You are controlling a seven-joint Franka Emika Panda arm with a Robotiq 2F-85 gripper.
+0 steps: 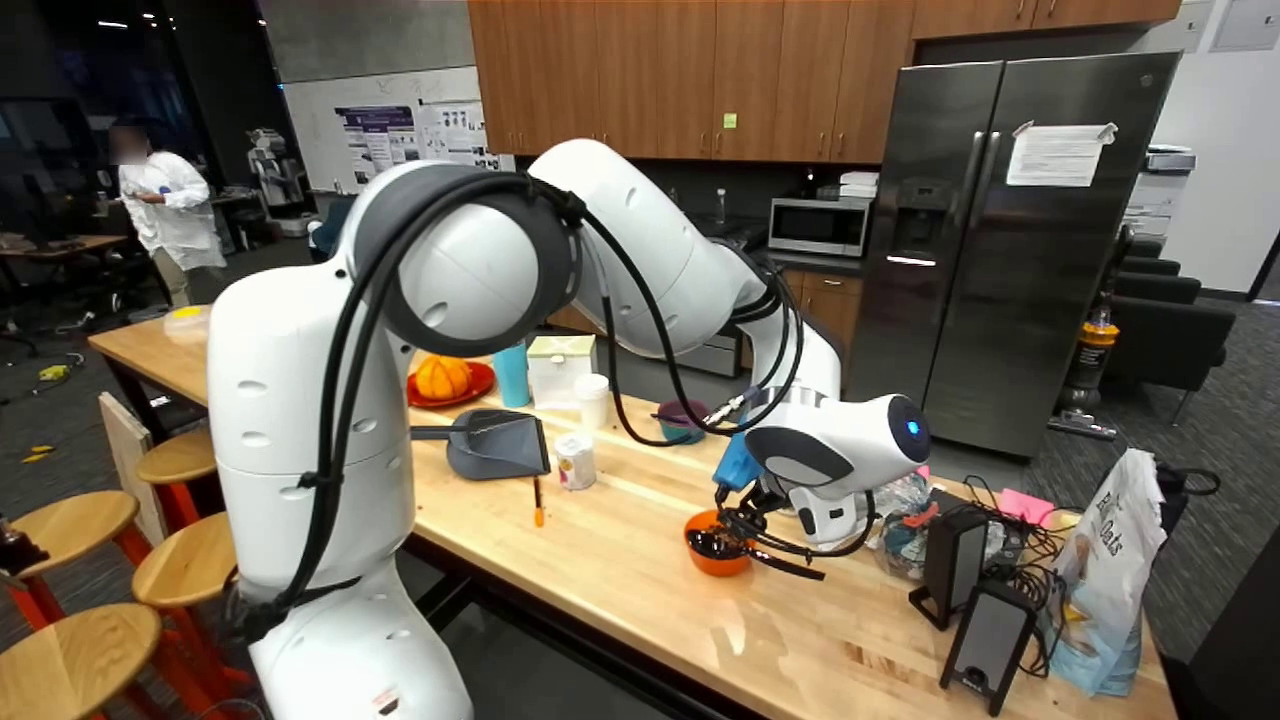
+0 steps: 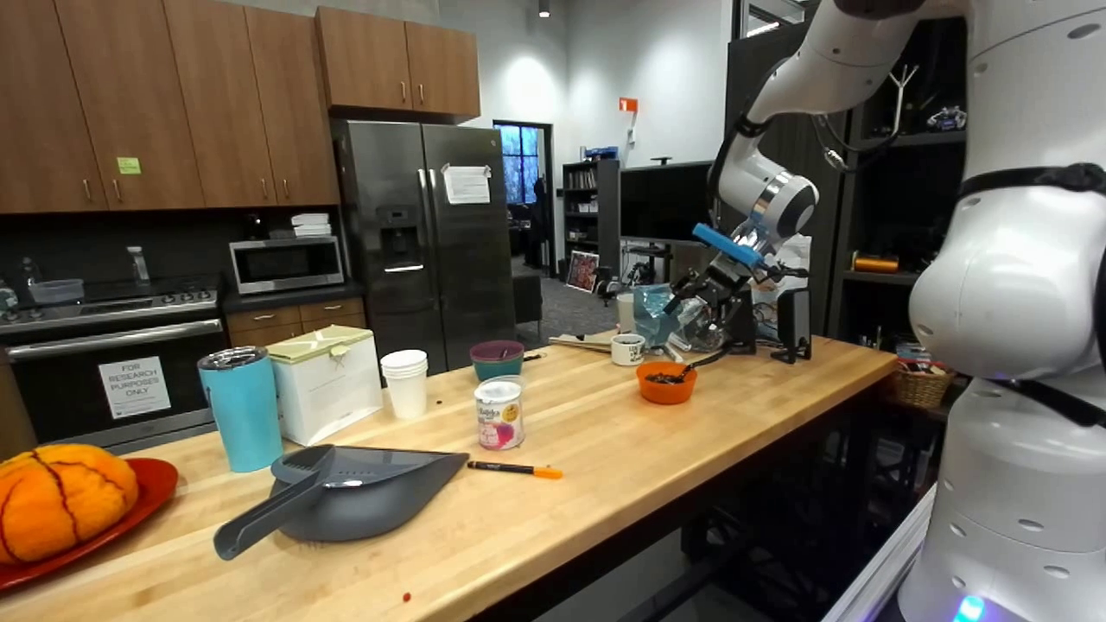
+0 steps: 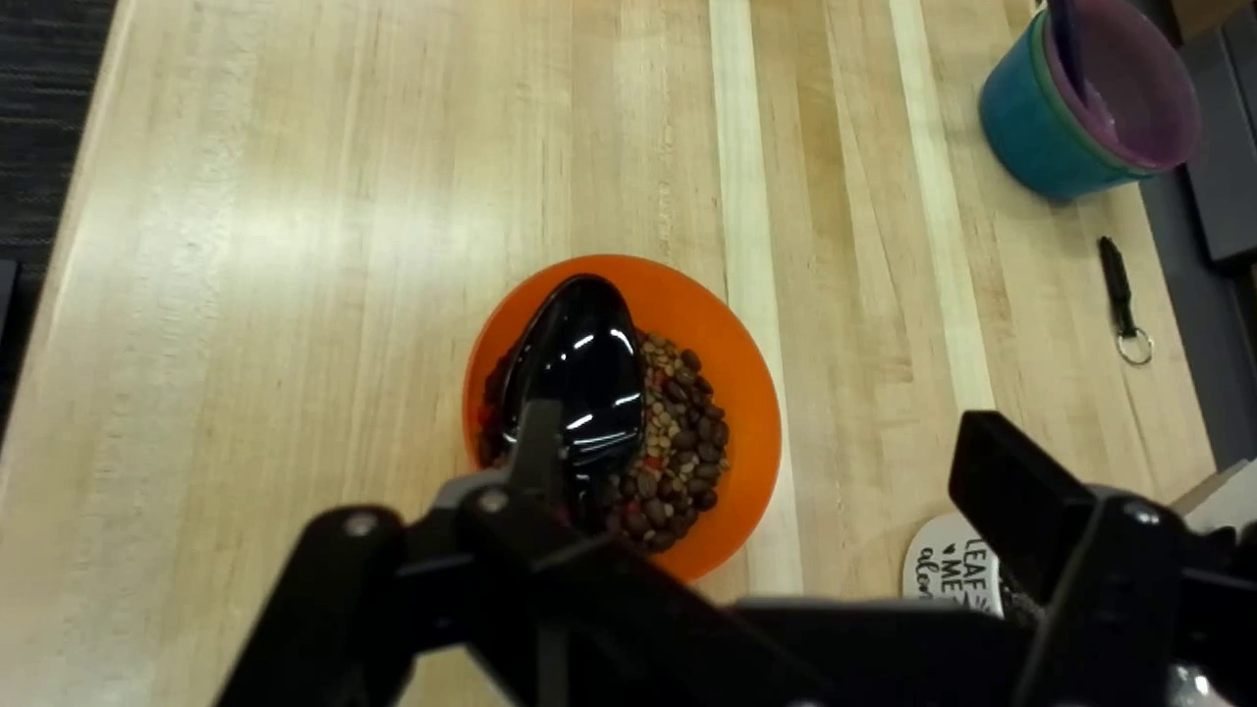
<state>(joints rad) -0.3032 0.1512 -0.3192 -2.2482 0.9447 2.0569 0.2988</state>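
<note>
Black two-fingered gripper [image 3: 763,442] stands spread near a round orange plastic bowl [image 3: 752,417] midway between the wooden table's [image 3: 344,324] long edges, the glossy black plastic spoon [image 3: 587,371] within not yet grasped, apparently untouched.

The white arm [image 1: 600,180] of the robot stands beside the long edge of the counter [image 1: 600,545]. Its lower half is nearly upright as far as the elbow [image 1: 470,265], where it is strongly bent, and from there the forearm [image 1: 690,270] slopes down over the counter. The wrist [image 1: 860,430] is turned so that the hand [image 3: 766,447] points obliquely downward, inside of this same edge. The two fingers [image 3: 1011,491] are widely apart. Black cables [image 1: 322,480] are tied along the arm.
</note>
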